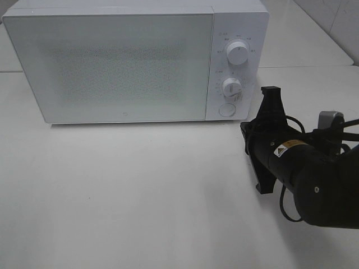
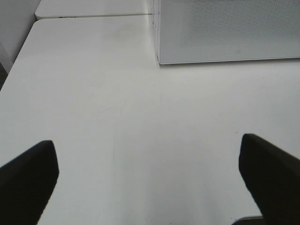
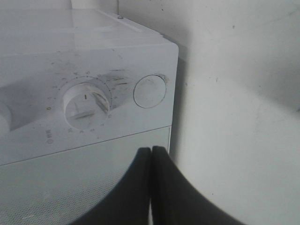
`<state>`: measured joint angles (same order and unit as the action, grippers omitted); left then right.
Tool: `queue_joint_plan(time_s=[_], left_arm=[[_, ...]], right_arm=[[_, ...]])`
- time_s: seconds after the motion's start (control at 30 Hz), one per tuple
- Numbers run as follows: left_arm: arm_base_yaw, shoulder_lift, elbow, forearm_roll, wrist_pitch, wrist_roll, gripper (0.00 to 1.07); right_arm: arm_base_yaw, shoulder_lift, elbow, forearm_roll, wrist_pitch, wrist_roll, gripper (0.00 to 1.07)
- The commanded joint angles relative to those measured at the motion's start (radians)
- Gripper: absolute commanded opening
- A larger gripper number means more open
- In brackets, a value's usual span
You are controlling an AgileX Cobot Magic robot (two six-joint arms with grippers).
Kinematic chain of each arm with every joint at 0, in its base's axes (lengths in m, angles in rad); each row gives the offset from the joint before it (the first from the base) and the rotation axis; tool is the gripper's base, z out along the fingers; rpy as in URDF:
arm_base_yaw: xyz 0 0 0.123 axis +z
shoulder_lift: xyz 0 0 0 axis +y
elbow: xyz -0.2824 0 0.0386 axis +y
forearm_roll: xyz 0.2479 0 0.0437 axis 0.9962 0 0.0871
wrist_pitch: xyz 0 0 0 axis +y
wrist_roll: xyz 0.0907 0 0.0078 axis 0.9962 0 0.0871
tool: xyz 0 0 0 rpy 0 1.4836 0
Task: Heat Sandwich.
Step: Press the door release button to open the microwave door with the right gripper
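The sandwich is not in view. The white microwave (image 1: 112, 61) stands at the back of the table with its door closed; it also shows in the left wrist view (image 2: 225, 28) and in the right wrist view (image 3: 84, 47). My right gripper (image 1: 271, 92) is shut and empty, its wrist rolled sideways. It hovers in front of the control panel, close to the round door button (image 3: 150, 90) and the lower knob (image 3: 86, 104). Its tips (image 3: 151, 149) touch nothing. My left gripper (image 2: 147, 143) is open and empty above bare table, left of the microwave's front corner.
The panel has an upper knob (image 1: 238, 54), a lower knob (image 1: 231, 87) and the round button (image 1: 226, 110). The white table (image 1: 140, 190) stretches in front of the microwave. A second table surface (image 1: 303, 39) lies behind at the right.
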<state>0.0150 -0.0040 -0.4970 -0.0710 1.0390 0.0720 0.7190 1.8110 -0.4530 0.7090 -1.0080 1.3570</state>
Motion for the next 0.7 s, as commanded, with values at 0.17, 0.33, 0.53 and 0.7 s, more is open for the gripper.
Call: queue_joint_plan(time_s=[0.17,0.33,0.53,0.7], left_arm=[[-0.005,-0.023,0.002,-0.003,-0.010,-0.005,1.01],[-0.005,-0.023,0.002,-0.003,-0.010,-0.005,1.01],[-0.005,-0.023,0.002,-0.003,-0.010,-0.003,1.01],[-0.005,-0.023,0.002,-0.003,-0.010,-0.003,1.01]], right_arm=[[-0.059,-0.004,-0.077,-0.002,0.086,-0.070,0.01],[-0.110,-0.001,-0.116,-0.047,0.156,-0.081,0.01],[-0.139,0.089,-0.186,-0.102,0.156,-0.035,0.01],[-0.148,0.142,-0.236,-0.109,0.156,-0.010,0.01]])
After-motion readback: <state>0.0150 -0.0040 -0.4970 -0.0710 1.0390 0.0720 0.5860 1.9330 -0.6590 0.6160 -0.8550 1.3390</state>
